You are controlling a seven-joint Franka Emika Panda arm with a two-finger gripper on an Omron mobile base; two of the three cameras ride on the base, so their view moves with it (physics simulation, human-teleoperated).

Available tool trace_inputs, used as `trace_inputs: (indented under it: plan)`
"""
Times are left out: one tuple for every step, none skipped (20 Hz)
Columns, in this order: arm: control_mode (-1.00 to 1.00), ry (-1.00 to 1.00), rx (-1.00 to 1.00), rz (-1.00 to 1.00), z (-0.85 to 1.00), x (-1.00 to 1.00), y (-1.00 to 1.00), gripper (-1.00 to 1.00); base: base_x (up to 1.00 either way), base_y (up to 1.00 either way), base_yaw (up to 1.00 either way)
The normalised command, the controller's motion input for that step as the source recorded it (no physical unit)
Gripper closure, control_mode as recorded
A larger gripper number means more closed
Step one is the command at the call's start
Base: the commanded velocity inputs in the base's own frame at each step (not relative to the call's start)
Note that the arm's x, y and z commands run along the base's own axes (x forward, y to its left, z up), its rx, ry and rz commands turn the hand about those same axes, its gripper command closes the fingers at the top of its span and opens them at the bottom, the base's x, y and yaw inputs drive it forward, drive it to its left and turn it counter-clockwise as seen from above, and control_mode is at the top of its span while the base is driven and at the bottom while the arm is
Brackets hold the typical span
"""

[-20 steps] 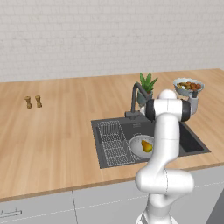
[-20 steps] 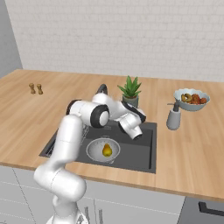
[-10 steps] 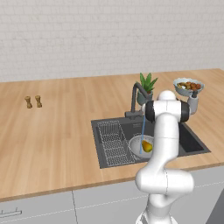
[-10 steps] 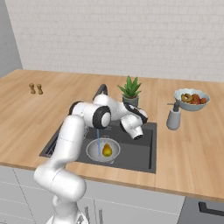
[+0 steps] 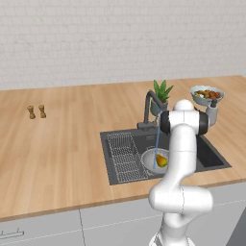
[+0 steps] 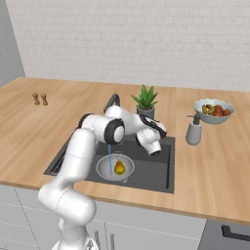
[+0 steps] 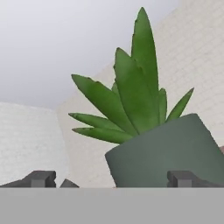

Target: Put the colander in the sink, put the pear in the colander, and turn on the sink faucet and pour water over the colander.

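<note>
Water now runs from the sink faucet (image 5: 150, 106) onto the colander (image 6: 114, 167) holding the pear (image 6: 119, 168) in the sink (image 5: 206, 153) (dry a second ago), so the task looks complete; gripper (image 7: 111, 179) fingers apart, empty.

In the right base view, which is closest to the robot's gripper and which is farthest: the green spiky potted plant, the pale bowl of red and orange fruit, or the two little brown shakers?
Measured from the gripper above the sink's back edge:
1. The green spiky potted plant, just behind the gripper.
2. The pale bowl of red and orange fruit, farther off on the right of the counter.
3. The two little brown shakers, far away on the left of the counter.
</note>
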Motion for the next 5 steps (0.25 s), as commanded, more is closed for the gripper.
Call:
trace_inputs:
  plan:
    - [-1.00,0.00,0.00,0.00,0.00,0.00,-0.18,-1.00,0.00,0.00,0.00]
    - [-1.00,0.00,0.00,0.00,0.00,0.00,-0.13,-1.00,0.00,0.00,0.00]
    - [-1.00,0.00,0.00,0.00,0.00,0.00,-0.06,-1.00,0.00,0.00,0.00]
    - [-1.00,0.00,0.00,0.00,0.00,0.00,-0.05,-1.00,0.00,0.00,0.00]
    - [-1.00,0.00,0.00,0.00,0.00,0.00,0.00,-1.00,0.00,0.00,0.00]
